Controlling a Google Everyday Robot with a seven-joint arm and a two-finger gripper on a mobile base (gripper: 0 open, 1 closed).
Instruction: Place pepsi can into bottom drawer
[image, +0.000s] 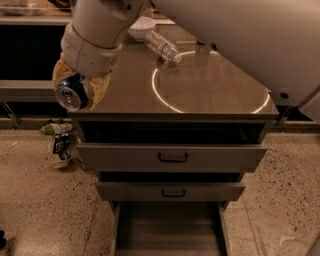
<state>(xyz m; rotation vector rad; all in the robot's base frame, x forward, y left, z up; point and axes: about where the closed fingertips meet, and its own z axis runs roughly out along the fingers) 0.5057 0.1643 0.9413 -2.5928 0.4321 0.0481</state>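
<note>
Two tan fingers (99, 86) clamped round the blue can (70, 96), silver end toward the viewer, just beside the near left corner of the worktop (215, 85) and out over the floor. Well apart from the bottom drawer (170, 227), open and bare-floored, low at the near middle.

Keep the squeeze firm and even: thin smooth metal, likely to slip or dent. Carry rightward and nearer first, out past the fronts of the two upper drawers (172, 159), both pulled out a little above the bottom one, then lower straight down. Avoid swinging in under those fronts, for fear of catching the can or the wrist. Turn the can upright before setting down, or else lay it lengthwise and expect some rolling. Release only once resting on the drawer floor, away from the side walls. Leave alone the clear bottle (162, 46) lying at the far side of the worktop and the white bowl (142, 26) just behind it.

As for pose: fingers pointing down and toward the viewer, can held on its side. Above them, a thick white wrist (95, 37) tilted toward the left. Farther out, a broad white arm (240, 35) sweeping down and right, covering the far right of the scene.
</note>
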